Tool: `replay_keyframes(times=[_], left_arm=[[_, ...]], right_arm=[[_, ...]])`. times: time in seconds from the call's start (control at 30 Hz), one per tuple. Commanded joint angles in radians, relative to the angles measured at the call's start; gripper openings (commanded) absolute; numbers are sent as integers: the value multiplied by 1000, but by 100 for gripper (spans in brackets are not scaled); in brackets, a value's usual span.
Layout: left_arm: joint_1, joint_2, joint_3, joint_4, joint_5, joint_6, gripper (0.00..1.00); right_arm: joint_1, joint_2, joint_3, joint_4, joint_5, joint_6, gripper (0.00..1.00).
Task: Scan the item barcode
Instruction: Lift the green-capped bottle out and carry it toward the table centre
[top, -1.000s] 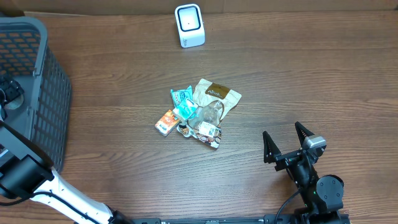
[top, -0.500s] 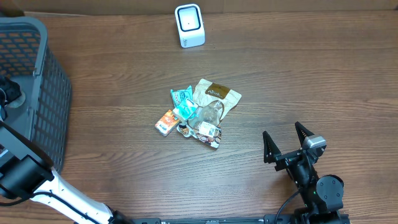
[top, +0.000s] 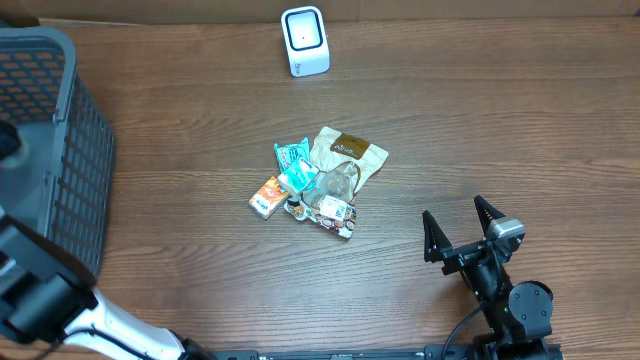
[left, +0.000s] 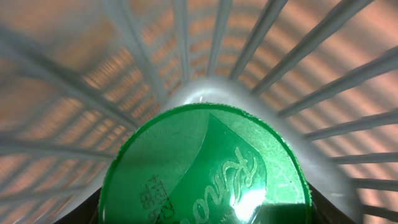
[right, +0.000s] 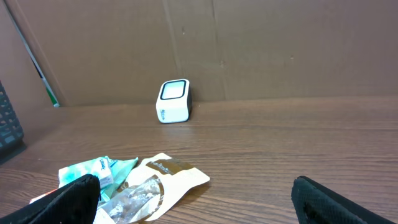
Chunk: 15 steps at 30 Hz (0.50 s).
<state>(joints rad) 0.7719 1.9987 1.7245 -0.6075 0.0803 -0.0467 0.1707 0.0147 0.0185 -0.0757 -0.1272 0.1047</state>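
1. Your left: grey basket (top: 60, 110). Your left gripper (left: 200, 214) is inside it, half closed, its fingers flanking a green lid (left: 205, 168).
2. Table (top: 480, 120) centre: heap of packets (top: 322, 180).
3. Far edge: white scanner (top: 304, 40), well apart from the heap.
4. Your right: right gripper (top: 452, 207), spread wide, holding nothing, near edge.

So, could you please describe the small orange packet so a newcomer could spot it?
Start at the wooden table and find the pile of packets in its middle. The orange packet lies at the pile's edge nearest the grey basket; it is the only orange one, beside teal packets and a tan pouch.
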Motion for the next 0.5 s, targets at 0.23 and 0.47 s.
replay_keyframes(times=[0.23,0.47], left_arm=[[-8,-416,8,-32,104,-180,43],[-25,-611,8,-21,468,-320,44]], right_arm=[[-2,-12,-10,4,-5,3,100],[-2,-12,-10,4,-5,3,100]])
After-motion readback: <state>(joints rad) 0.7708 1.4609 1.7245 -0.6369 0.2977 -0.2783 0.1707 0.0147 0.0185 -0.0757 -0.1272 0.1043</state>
